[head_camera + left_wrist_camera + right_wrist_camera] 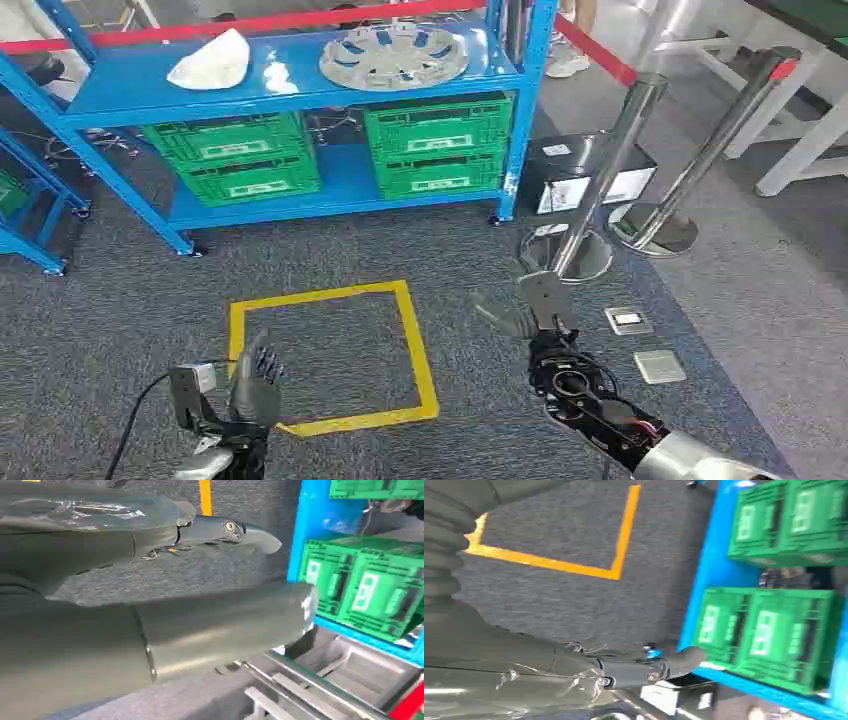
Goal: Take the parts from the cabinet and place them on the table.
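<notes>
Raised low in the head view, left hand (255, 385) and right hand (535, 305), both empty with fingers spread, above grey carpet (120, 300). Between them on the floor, a yellow taped square (330, 355); just right of the right hand, two small metal floor plates (645, 345). Beyond the right hand, two leaning chrome stanchion posts (620, 160) on round bases, with a black box (580, 175) beside them. Farther back, a blue cabinet (510, 110) on castors, its lower shelf carrying two stacks of green crates (435, 145), side by side. On the top shelf, the parts: a round grey slotted disc (393, 55) lying flat toward the right and a white bagged piece (212, 62) toward the left, well apart from both hands. Behind the cabinet, a red barrier tape (300, 20).
</notes>
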